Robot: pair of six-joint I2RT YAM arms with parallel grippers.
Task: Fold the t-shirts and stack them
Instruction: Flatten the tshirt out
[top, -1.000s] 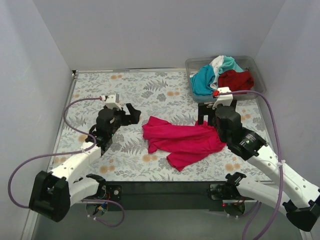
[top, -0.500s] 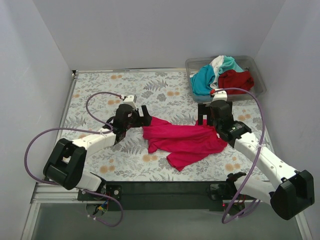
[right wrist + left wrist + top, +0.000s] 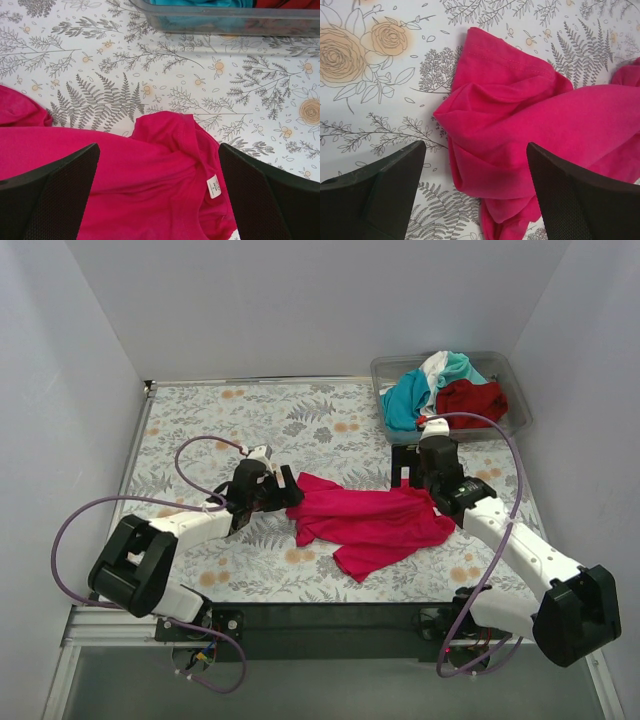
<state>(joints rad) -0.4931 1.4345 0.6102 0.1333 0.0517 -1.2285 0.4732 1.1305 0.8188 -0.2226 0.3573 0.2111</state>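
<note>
We see the pink shirt (image 3: 375,520) crumpled on the tabletop (image 3: 200,420). The left pincer (image 3: 476,150) gapes empty over its left end, the right pincer (image 3: 158,147) likewise over its collar.

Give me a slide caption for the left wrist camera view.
Left gripper open over a crumpled edge of the magenta-pink t-shirt on the floral-print table.

Magenta t-shirt (image 3: 520,125) partly beyond both wrist views' edges.

A lab test booth: blank white walls (image 3: 300,310) (three sides) box in a floral-covered table (image 3: 300,420).
</note>
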